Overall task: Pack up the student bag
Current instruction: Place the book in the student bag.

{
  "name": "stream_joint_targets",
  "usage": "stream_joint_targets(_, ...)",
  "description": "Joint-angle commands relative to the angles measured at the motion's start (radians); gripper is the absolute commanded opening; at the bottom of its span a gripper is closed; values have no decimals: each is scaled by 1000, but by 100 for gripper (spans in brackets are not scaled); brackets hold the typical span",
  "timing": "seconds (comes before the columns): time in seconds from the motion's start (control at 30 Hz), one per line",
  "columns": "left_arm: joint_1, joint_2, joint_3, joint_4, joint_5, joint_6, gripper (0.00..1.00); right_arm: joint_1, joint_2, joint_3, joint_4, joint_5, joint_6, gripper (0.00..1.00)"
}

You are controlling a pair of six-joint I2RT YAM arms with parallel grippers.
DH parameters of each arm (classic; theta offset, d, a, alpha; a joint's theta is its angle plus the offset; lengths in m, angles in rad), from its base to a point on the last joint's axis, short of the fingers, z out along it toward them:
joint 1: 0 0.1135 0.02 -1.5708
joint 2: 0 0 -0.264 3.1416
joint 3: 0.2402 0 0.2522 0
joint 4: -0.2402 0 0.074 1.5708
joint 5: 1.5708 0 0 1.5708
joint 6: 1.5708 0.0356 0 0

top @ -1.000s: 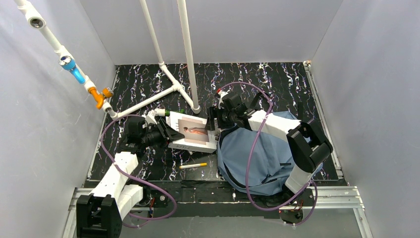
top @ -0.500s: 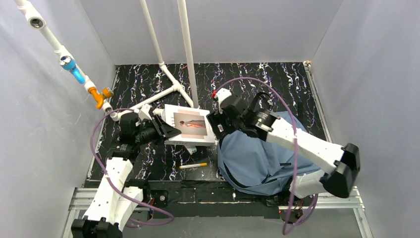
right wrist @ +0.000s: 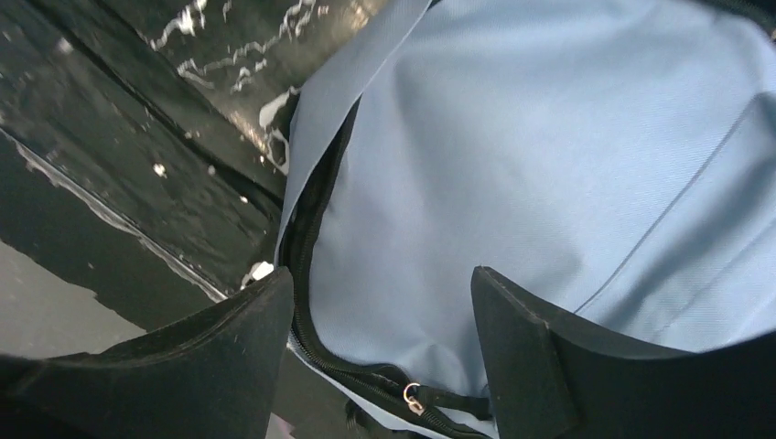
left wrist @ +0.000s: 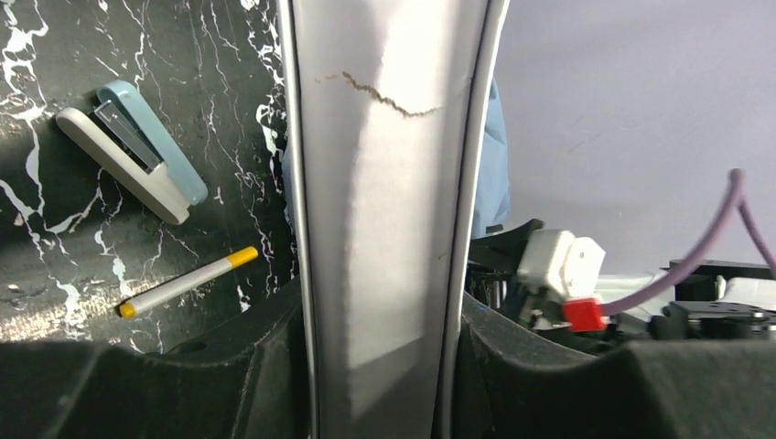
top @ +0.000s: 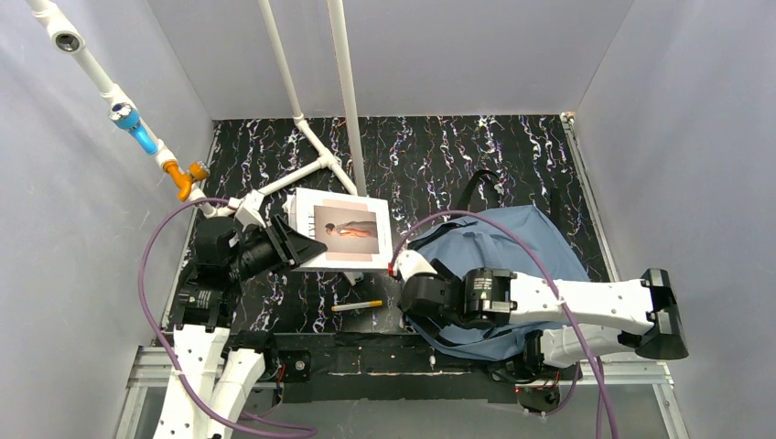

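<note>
The slate-blue student bag (top: 517, 245) lies at the right of the table, its black zipper (right wrist: 316, 238) partly open along the near left edge. My left gripper (top: 297, 245) is shut on a white book (top: 343, 229) with a figure on its cover and holds it tilted above the table, left of the bag. In the left wrist view the book's edge (left wrist: 384, 183) fills the space between the jaws of the left gripper (left wrist: 380, 366). My right gripper (top: 412, 297) is open over the bag's near left corner (right wrist: 549, 165). Its jaws (right wrist: 384, 311) stand wide apart above the zipper pull (right wrist: 414, 395).
A white marker with yellow ends (top: 357, 305) lies on the table below the book, also in the left wrist view (left wrist: 188, 282). A blue and white stapler (left wrist: 133, 151) lies beyond it. White pipes (top: 316, 151) stand at the back. Grey walls close in the sides.
My left gripper raised the book and drew it left and back. My right arm swung from the bag's far left edge down to its near left corner.
</note>
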Motion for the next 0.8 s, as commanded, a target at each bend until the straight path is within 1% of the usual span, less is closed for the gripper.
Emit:
stream_joint_targets(0.0,-3,-28,24,-32,54,-8,42,53,-35,-84,29,-20,53,76)
stream_joint_targets(0.1,-3,-35,18,-34,70,-21,42,55,-25,-131,84,-16,55,73)
stream_joint_targets(0.2,-3,-44,22,-34,74,-30,42,56,5,-161,118,2,57,73)
stream_joint_targets(0.27,-3,-47,23,-33,74,-30,42,56,28,-177,136,47,67,72)
stream_joint_targets(0.33,-3,-43,21,-33,76,-31,41,56,62,-163,122,115,95,67)
stream_joint_targets(0.4,-3,-38,14,-32,78,-32,39,56,87,-160,129,142,107,64)
stream_joint_targets(0.43,-3,-38,9,-27,77,-35,38,56,98,-168,143,144,108,65)
stream_joint_targets(0.57,-3,-38,-40,16,62,-55,32,56,126,-222,232,67,86,78)
stream_joint_targets(0.77,-3,-52,-55,28,2,-70,30,65,142,-224,261,92,94,80)
